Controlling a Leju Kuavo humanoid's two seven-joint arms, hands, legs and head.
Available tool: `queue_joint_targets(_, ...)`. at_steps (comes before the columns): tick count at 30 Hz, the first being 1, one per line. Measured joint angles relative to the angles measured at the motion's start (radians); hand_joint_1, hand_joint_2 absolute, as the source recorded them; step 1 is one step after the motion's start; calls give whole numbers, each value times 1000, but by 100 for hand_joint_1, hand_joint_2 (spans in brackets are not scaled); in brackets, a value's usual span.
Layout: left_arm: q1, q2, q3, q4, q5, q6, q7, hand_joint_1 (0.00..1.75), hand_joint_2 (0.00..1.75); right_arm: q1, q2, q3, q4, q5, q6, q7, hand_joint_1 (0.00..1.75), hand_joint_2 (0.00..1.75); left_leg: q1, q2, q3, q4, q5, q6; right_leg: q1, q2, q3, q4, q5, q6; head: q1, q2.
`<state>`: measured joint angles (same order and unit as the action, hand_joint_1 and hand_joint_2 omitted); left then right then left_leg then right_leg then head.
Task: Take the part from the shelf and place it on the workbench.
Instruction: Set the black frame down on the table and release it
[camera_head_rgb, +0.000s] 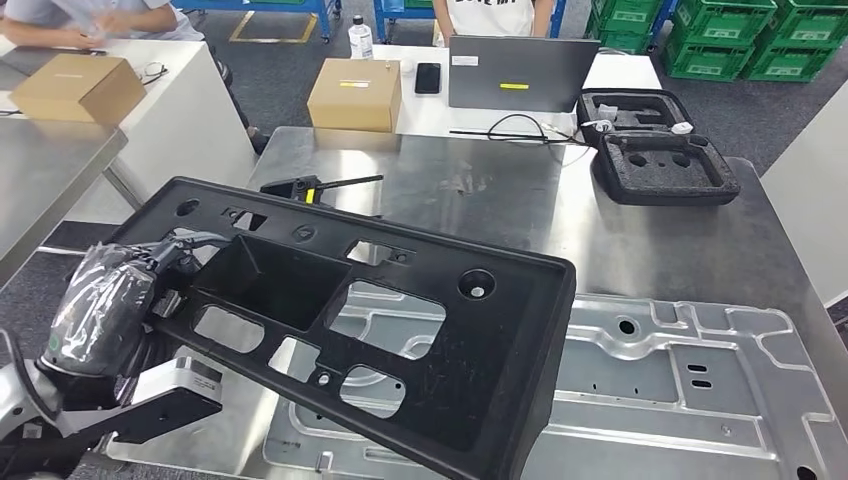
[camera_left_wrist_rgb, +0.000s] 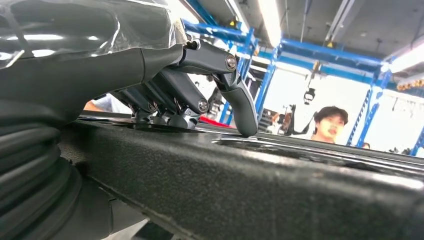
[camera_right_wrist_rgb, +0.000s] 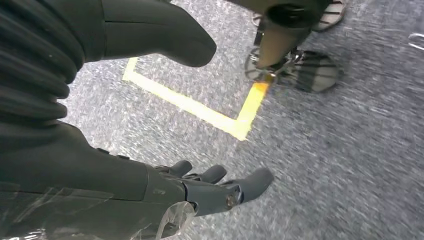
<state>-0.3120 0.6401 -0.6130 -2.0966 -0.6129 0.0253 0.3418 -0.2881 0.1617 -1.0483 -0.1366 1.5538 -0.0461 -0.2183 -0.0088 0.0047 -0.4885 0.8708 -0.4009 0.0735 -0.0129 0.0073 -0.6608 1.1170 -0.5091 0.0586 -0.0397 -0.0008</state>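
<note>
Over the steel workbench (camera_head_rgb: 480, 190) hangs the part (camera_head_rgb: 400, 330), a broad black plastic panel full of cut-outs; I see it tilted, its left end farther from me and its right end nearer; its long axis runs from the upper left of my head view to the right and toward me, across a stamped metal sheet (camera_head_rgb: 700, 380) that already lies on the bench top. My left hand (camera_head_rgb: 105, 310) has the panel by its left end; from the left wrist camera the fingers (camera_left_wrist_rgb: 240, 107) curl down over the panel's upper face while the thumb side sits under its edge, so I judge it a firm clasp and the sole support. The whole panel therefore lies to the right of that hand, cantilevered out from it. My right hand (camera_right_wrist_rgb: 210, 187) hangs low beside the body with the grey floor and a yellow tape line (camera_right_wrist_rgb: 200, 112) beneath it; its fingers are loosely spread and hold nothing, and it is well apart from the panel. So the left arm is the one that must do the lowering; I reckon the right end will meet the metal sheet first; whether it already touches I cannot tell. A foam case (camera_head_rgb: 660, 160) and a cardboard box (camera_head_rgb: 355, 95) sit further back, out of the path.
</note>
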Motion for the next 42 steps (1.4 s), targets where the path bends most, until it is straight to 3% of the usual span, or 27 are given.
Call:
queue_joint_targets(1, 0, 0, -3, 0, 4, -6, 0, 175, 175, 1, 0, 0, 0, 2, 1, 0, 0, 175, -1, 0, -8, 1, 6, 0, 0, 0, -23, 69, -35, 2, 1, 0)
queue_joint_targets(2, 0, 0, -5, 0, 8, -11, -1, 175, 175, 1, 0, 0, 0, 3, 1, 0, 0, 175, -1, 0, -17, 3, 11, 0, 0, 0, -32, 111, -52, 3, 1, 0)
queue_joint_targets(3, 0, 0, -8, 0, 12, -15, -2, 175, 175, 1, -1, 0, 0, 4, 1, 0, 0, 175, -2, 0, -25, 7, 16, -2, 0, 0, -18, 109, -48, 4, 1, 0)
queue_joint_targets(5, -1, 0, -12, 0, 18, -19, -3, 175, 175, 1, -3, 0, 0, 6, 1, 0, 0, 175, -1, 0, -40, 20, 20, -5, -1, 0, 69, -14, 1, 3, 1, 0)
queue_joint_targets(7, -3, 0, -16, 0, 22, -21, -3, 175, 175, -1, -6, 0, 0, 7, 1, 0, 0, 175, -5, 0, -53, 37, 20, -11, 1, 1, 153, -151, 39, -7, 1, 0)
queue_joint_targets(8, -5, 1, -17, 0, 25, -22, -5, 175, 175, -1, -6, 0, 0, 8, 1, 0, 0, 175, -6, 0, -59, 43, 21, -15, 3, 2, 169, -183, 45, -15, 1, 0)
queue_joint_targets(11, -10, 1, -23, 0, 48, -34, -24, 175, 175, -2, -7, 0, 0, 14, 2, 1, 0, 175, -5, 1, -67, 49, 28, -30, 4, 0, 164, -192, 57, -37, 1, 0)
queue_joint_targets(13, -14, 3, -26, 0, 70, -50, -39, 175, 175, -3, -6, 0, 0, 16, 4, 2, 0, 175, -1, 0, -88, 93, -6, -42, -2, -3, 156, -194, 68, -50, 0, 0)
queue_joint_targets(16, -19, 6, -31, 3, 97, -72, -53, 175, 175, -5, -5, 0, 0, 17, 7, 4, 0, 175, 12, -1, -169, 302, -124, -66, -4, -4, 137, -194, 83, -56, -1, 0)
queue_joint_targets(17, -20, 6, -35, 4, 103, -77, -58, 175, 175, -5, -4, 0, 0, 17, 8, 5, 0, 175, 16, -1, -185, 352, -145, -71, -5, -4, 131, -194, 88, -55, -1, 0)
queue_joint_targets(18, -21, 6, -39, 7, 107, -82, -63, 175, 175, -5, -4, 0, 0, 17, 9, 5, 0, 175, 19, -1, -181, 364, -146, -73, -6, -4, 125, -194, 92, -53, -1, 0)
queue_joint_targets(19, -25, 6, -44, 9, 110, -86, -69, 175, 175, -5, -4, 0, 0, 17, 9, 6, 0, 175, 21, -1, -154, 327, -130, -74, -7, -4, 121, -194, 97, -51, -1, 0)
queue_joint_targets(22, -43, 6, -58, 16, 98, -92, -86, 175, 175, -10, -4, 0, 0, 17, 9, 7, 0, 175, 20, 2, -8, 89, -58, -68, -9, -4, 114, -194, 109, -37, -1, 0)
queue_joint_targets(23, -49, 6, -63, 18, 87, -92, -89, 175, 175, -13, -4, 0, 0, 18, 9, 8, 0, 175, 17, 2, 18, 42, -49, -63, -8, -3, 113, -195, 112, -31, -1, 0)
queue_joint_targets(27, -58, 3, -87, 26, 9, -87, -83, 175, 175, -16, -3, 1, 0, 17, 9, 9, 0, 175, 11, 0, 18, 19, -29, -34, -11, -3, 104, -190, 116, -7, 0, 0)
queue_joint_targets(29, -62, -6, -102, 38, -29, -71, -70, 175, 175, -17, -1, 1, 0, 17, 9, 11, 0, 175, 13, 1, 8, 15, -14, -18, -11, -3, 66, -107, 58, -3, 1, 0)
queue_joint_targets(31, -65, -19, -116, 57, -45, -52, -58, 175, 175, -16, 1, 1, 0, 17, 9, 13, 0, 175, 9, 2, -7, 16, -3, -9, -9, -3, 2, 45, -28, -1, 2, 0)
queue_joint_targets(32, -65, -28, -124, 69, -48, -42, -53, 175, 175, -16, 2, 1, 0, 17, 9, 14, 0, 175, 7, 2, -15, 17, 2, -8, -8, -3, -21, 104, -53, -1, 2, 0)
queue_joint_targets(33, -65, -36, -131, 82, -51, -31, -48, 175, 175, -16, 2, 1, 0, 17, 9, 15, 0, 175, 5, 2, -20, 17, 6, -7, -7, -3, -24, 125, -57, -1, 2, 0)
queue_joint_targets(34, -65, -45, -137, 95, -56, -19, -39, 175, 175, -16, 3, 1, 0, 17, 9, 17, 0, 175, 4, 2, -24, 18, 9, -8, -7, -3, -6, 104, -42, -3, 2, 0)
queue_joint_targets(37, -77, -74, -150, 143, -85, 20, 7, 175, 175, -19, 5, 2, 0, 18, 9, 22, 0, 175, 1, 1, -30, 23, 15, -15, -4, -2, 127, -119, 42, -14, 2, 0)
queue_joint_targets(38, -86, -85, -154, 163, -96, 29, 22, 175, 175, -21, 7, 2, 0, 18, 9, 25, 0, 175, -1, 1, -32, 26, 16, -20, -3, -2, 156, -174, 58, -19, 2, 0)
queue_joint_targets(39, -95, -97, -157, 184, -103, 33, 34, 175, 175, -23, 9, 3, 0, 18, 9, 27, 0, 175, -2, 2, -34, 28, 17, -24, -1, -1, 168, -199, 64, -24, 1, 0)
queue_joint_targets(42, -123, -134, -169, 253, -108, 45, 54, 175, 175, -31, 18, 6, 0, 18, 10, 36, 0, 175, 1, 2, -44, 38, 16, -41, 0, -2, 163, -208, 77, -40, -1, 0)
